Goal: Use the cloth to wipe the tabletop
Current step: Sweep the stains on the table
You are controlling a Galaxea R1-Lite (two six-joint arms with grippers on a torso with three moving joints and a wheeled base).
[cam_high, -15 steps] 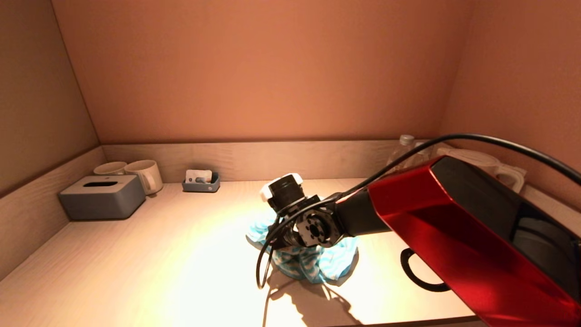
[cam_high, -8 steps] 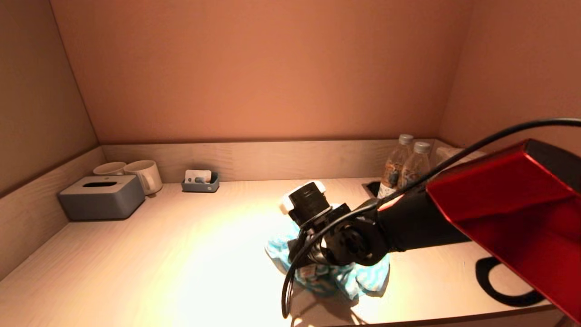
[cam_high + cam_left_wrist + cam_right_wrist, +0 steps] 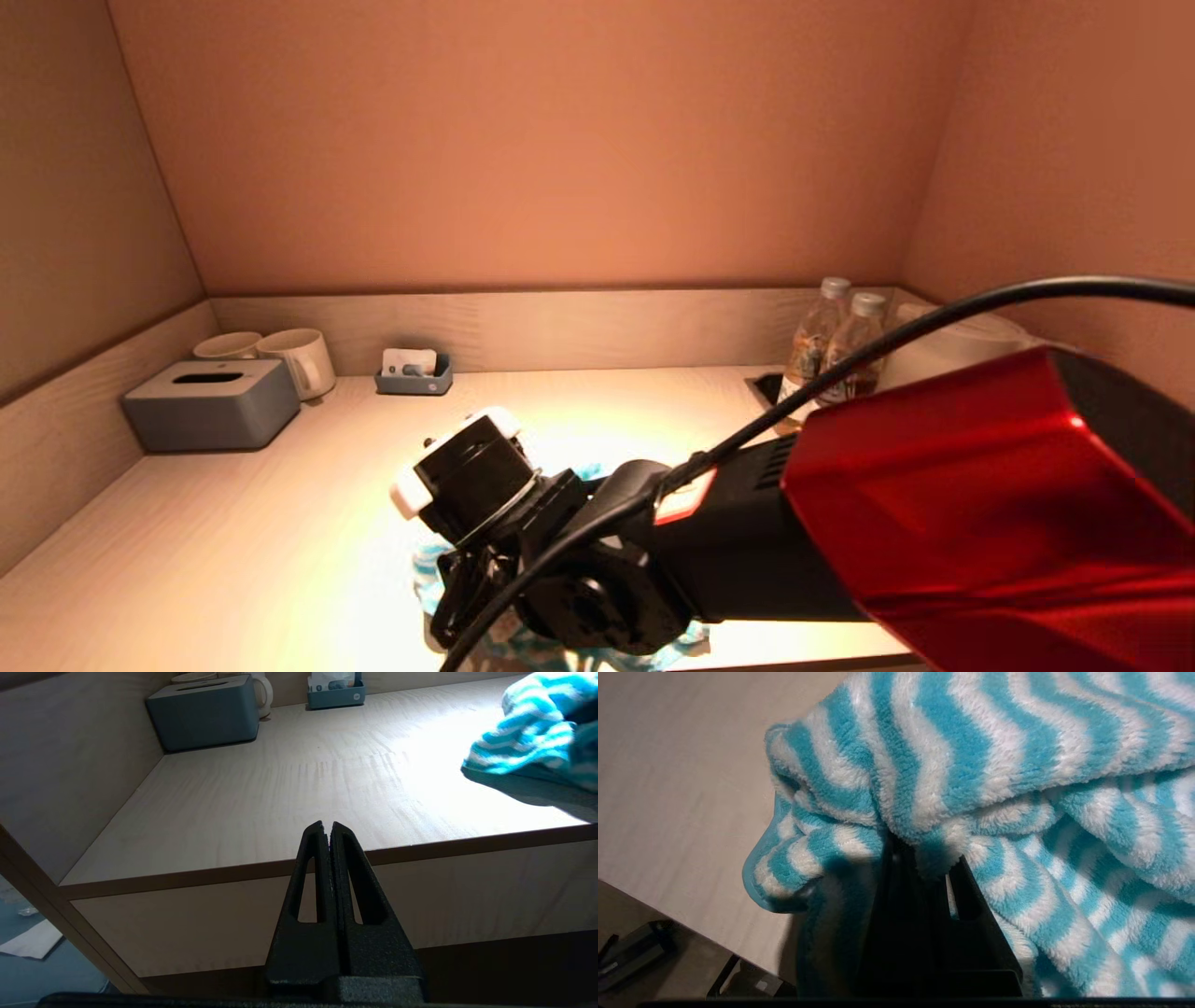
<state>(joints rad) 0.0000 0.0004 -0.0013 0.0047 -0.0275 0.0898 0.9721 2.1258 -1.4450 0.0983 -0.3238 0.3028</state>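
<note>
Right gripper (image 3: 924, 858), pinching a bunched fold of the blue-and-white striped cloth (image 3: 994, 765) between its closed fingers, is pressing that cloth down onto the wooden tabletop (image 3: 280, 523) near the front edge, slightly left of centre. Gripping a gathered fold rather than a flat corner is probably letting the loose fabric spread beneath the wrist, so that a broad patch is dragging across the surface while the fingers themselves are riding clear of the wood.

Left gripper (image 3: 331, 833), its fingers pressed together on nothing, is waiting below and in front of the table's front edge, presumably parked there to leave the sweep unobstructed.

Along the back wall, well apart from the cloth, are standing a grey tissue box (image 3: 210, 404), two white mugs (image 3: 297, 359), a small grey tray (image 3: 414, 377), two water bottles (image 3: 840, 345) and a white kettle (image 3: 952, 347); being pushed back, they are leaving the middle of the top free for wiping.

The head view is showing the whole table layout, but the black wrist is hiding nearly all of the cloth and the grasp. The right wrist view is supplying exactly that, showing the fabric wrapped over the fingers. The left wrist view is showing the cloth's edge lying on the wood, close to the front lip.
</note>
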